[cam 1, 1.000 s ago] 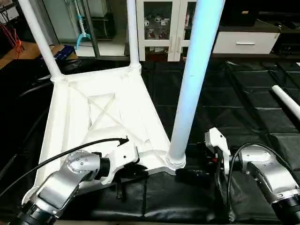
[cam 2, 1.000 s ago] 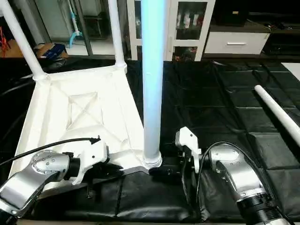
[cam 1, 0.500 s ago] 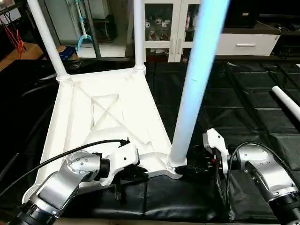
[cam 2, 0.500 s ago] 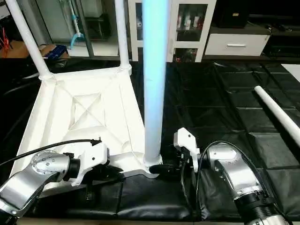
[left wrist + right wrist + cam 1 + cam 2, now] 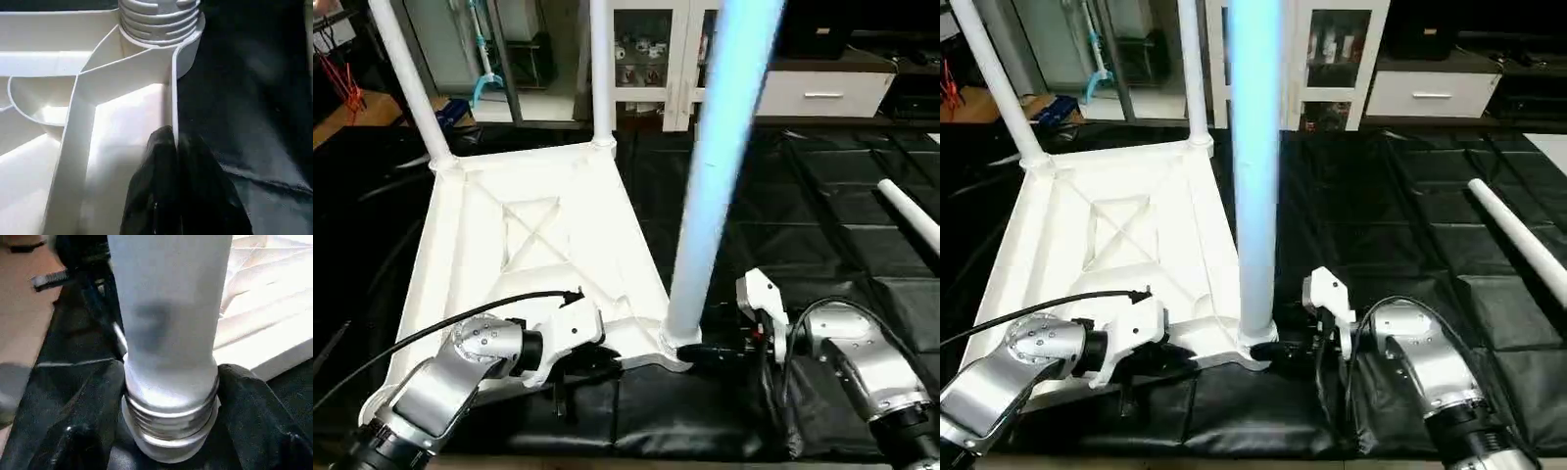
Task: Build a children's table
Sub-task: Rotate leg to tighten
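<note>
The children's table top [image 5: 558,245] lies upside down on the black mat, its X-ribs facing up. Two white legs [image 5: 411,88] [image 5: 601,69] stand in its far corner sockets. A third leg [image 5: 715,176] stands upright in the near right socket, with its threaded collar [image 5: 168,416] showing above the socket. My right gripper [image 5: 705,350] is shut on this leg's base, one black finger [image 5: 98,396] on each side. My left gripper [image 5: 171,161] is shut on the thin near rim of the table top, close to that socket. A fourth leg [image 5: 911,211] lies loose on the mat at the right.
The black mat [image 5: 803,196] stretches away to the right. Beyond the table's far edge stand a white glass-door cabinet [image 5: 651,59] and a white drawer unit [image 5: 827,93]. A black cable [image 5: 460,318] arcs over my left forearm.
My right gripper has stayed at the near leg's base and narrowed its fingers around it. The left gripper has kept its hold on the rim.
</note>
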You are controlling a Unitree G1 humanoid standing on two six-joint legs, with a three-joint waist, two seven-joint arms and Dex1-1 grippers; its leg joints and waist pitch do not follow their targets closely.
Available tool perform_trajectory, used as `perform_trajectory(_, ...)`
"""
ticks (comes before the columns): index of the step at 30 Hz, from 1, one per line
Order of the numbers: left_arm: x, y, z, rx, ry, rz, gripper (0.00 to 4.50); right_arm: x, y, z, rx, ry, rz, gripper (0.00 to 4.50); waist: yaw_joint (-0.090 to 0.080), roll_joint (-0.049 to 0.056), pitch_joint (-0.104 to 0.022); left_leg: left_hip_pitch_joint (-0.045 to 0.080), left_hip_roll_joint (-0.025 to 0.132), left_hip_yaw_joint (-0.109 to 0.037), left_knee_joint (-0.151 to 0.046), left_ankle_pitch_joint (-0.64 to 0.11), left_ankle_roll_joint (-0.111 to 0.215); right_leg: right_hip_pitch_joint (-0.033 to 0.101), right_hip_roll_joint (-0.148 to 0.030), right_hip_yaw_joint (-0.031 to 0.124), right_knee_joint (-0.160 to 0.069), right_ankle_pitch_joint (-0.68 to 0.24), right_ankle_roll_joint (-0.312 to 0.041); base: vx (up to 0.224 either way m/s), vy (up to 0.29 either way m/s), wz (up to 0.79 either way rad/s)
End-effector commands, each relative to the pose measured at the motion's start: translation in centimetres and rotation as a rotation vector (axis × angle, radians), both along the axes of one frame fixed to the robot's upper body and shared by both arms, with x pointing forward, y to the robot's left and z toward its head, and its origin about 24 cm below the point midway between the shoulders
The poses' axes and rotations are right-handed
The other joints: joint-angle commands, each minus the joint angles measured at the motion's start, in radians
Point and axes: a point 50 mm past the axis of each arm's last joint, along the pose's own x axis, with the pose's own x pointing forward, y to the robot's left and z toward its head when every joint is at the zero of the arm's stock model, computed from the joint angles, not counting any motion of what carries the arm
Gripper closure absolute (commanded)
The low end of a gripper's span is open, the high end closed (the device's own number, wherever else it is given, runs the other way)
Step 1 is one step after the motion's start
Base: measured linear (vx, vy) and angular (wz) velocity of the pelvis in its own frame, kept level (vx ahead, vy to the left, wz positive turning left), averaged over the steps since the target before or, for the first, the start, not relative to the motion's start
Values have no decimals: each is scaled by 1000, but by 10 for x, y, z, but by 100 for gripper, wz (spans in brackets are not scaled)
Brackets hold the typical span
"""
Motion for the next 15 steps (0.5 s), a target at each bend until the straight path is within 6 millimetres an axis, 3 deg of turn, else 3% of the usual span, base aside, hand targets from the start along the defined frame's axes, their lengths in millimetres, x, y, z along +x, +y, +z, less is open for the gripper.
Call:
perform_trajectory(1, -1, -11, -13, 18, 37, 23, 450, 13, 4, -1, -11, -39, -141, 185, -10, -9, -34, 28, 58, -41, -85, -469, -24, 7, -55, 41, -92, -465, -169, 0, 0, 0)
perform_trajectory(5, 16, -16, -13, 16, -2, 171, 450, 20, 12, -11, -7, -45, -323, 185, -28, -9, -27, 33, 53, -55, -86, -560, -61, -1, -58, 29, -110, -624, -102, -48, 5, -7)
perform_trajectory(6, 22, -20, -13, 12, -15, 217, 450, 24, 15, -15, -24, -58, -395, 185, -40, -11, -24, 35, 49, -59, -84, -597, -65, -5, -55, 20, -117, -667, -79, -69, 10, -12)
perform_trajectory(7, 22, -20, -13, 12, -15, 217, 450, 24, 15, -15, -24, -58, -395, 185, -50, -10, -21, 39, 46, -63, -81, -632, -69, -8, -56, 11, -126, -710, -56, -78, 16, -13)
perform_trajectory(8, 27, -25, -13, 1, -22, 270, 450, 28, 17, -18, -39, -65, -480, 185, -60, -3, -16, 53, 45, -66, -78, -683, -72, -16, -50, -7, -143, -737, -37, -90, 23, -9)
perform_trajectory(9, 31, -29, -13, -7, -25, 304, 450, 31, 18, -21, -47, -67, -557, 186, -68, 2, -14, 61, 45, -70, -80, -719, -75, -15, -45, -21, -148, -731, -31, -90, 23, -9)
perform_trajectory(10, 35, -33, -12, -16, -24, 350, 450, 34, 20, -24, -44, -51, -633, 186, -77, 13, -6, 55, 52, -80, -101, -794, -84, 1, -32, -46, -145, -687, -26, -77, 33, -8)
perform_trajectory(11, 37, -36, -12, -22, -25, 373, 450, 35, 21, -25, -40, -41, -677, 186, -82, 20, 0, 44, 62, -82, -130, -856, -96, 21, -20, -65, -125, -625, -34, -110, 45, -15)
perform_trajectory(12, 41, -41, -12, -31, -30, 411, 450, 38, 24, -28, -38, -30, -768, 186, -13, 35, -6, -70, 90, -44, -250, -961, -122, 125, 4, -42, 109, -238, -79, -110, 45, -15)
perform_trajectory(13, 43, -45, -12, -35, -32, 434, 450, 39, 27, -29, -32, -21, -800, 186, -1, 20, -10, -49, 85, -16, -253, -917, -103, 104, 7, -20, 119, -235, -73, -133, 18, 3)
perform_trajectory(14, 43, -45, -12, -35, -32, 435, 450, 39, 27, -29, -32, -21, -802, 186, -14, -11, -26, 1, 64, -6, -206, -789, -97, 75, -11, 20, 86, -389, -58, -15, -90, 13)
perform_trajectory(15, 46, -54, -12, -44, -34, 461, 450, 39, 36, -30, -21, -32, -848, 186, -29, -59, -22, 121, 11, -49, 95, -423, -67, -91, -169, 57, -163, -1001, -54, -15, -90, 13)
